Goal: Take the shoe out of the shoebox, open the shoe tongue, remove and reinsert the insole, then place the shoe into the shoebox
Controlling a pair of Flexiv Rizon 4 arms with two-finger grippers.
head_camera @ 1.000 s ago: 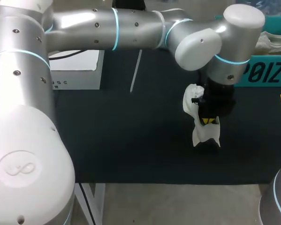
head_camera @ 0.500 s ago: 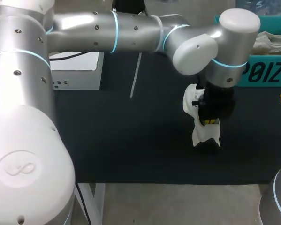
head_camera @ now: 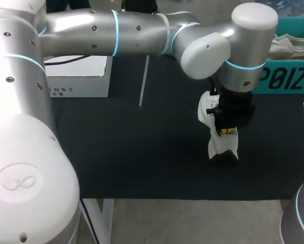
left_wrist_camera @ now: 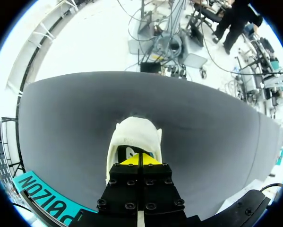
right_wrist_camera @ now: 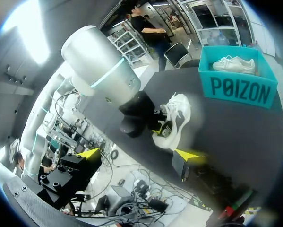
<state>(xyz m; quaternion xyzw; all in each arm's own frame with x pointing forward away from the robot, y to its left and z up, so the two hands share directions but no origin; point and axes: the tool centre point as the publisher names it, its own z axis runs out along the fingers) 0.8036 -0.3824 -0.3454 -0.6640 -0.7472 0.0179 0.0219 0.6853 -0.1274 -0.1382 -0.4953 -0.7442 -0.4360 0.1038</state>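
Roughly in the right half of the dark table top, the white shoe stands well in from the front edge, with a strip of dark surface between it and that edge. To its left, dark surface runs as far as the white box at the far left corner and a thin white strip hangs from my left arm beside that box; both are well apart from the shoe. Behind the shoe, at the far right edge, sits the teal shoebox, near the shoe but not touching it, with a second white shoe lying inside.

My left arm comes in from the left, crosses above the back of the table and drops onto the shoe from above. The left gripper has its yellow tips pressed together inside the shoe's dark opening; whether anything thin is nipped between them cannot be seen. From its wrist, the shoe's rounded white end shows just ahead of the fingers, and a pale rim curves round the opening on both sides of them.

The shoe is a white low sneaker with dark accents, tilted rather than flat. Seen from above, part of it bulges out to the left of the gripper and a broader white part spreads below it.

The right gripper hangs off the right side of the table, well apart from the shoe, its fingers spread wide around nothing.
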